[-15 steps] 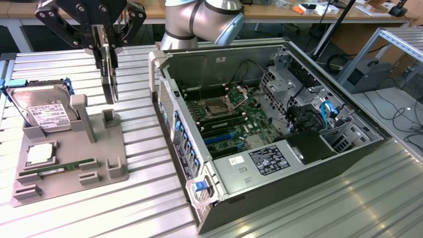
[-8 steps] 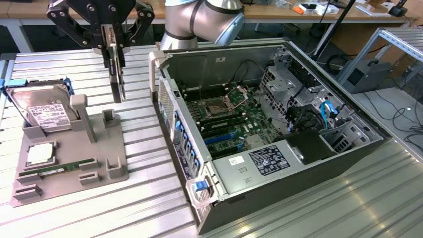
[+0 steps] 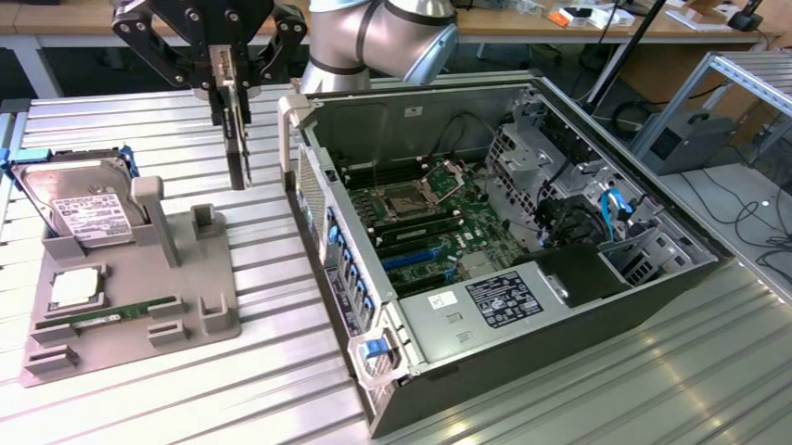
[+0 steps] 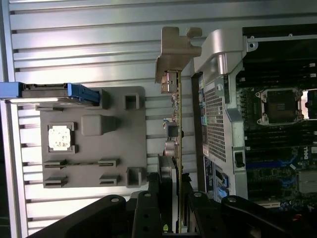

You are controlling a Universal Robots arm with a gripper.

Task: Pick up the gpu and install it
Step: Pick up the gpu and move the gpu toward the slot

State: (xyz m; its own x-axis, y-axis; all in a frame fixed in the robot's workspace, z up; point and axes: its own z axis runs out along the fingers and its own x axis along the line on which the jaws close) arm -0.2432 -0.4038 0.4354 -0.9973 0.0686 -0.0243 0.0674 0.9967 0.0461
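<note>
The jaws gripped the gpu, hanging at 6 o'clock from them, long axis vertical; in the exterior view the case lay at 3 o'clock.

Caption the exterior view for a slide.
Gripper holds the gpu upright between the grey parts holder and the open computer case.

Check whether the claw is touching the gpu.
Touching. The exterior view shows the claw closed on the top end of the gpu, pressing on both of its faces, while the card hangs upright beneath it.
</note>
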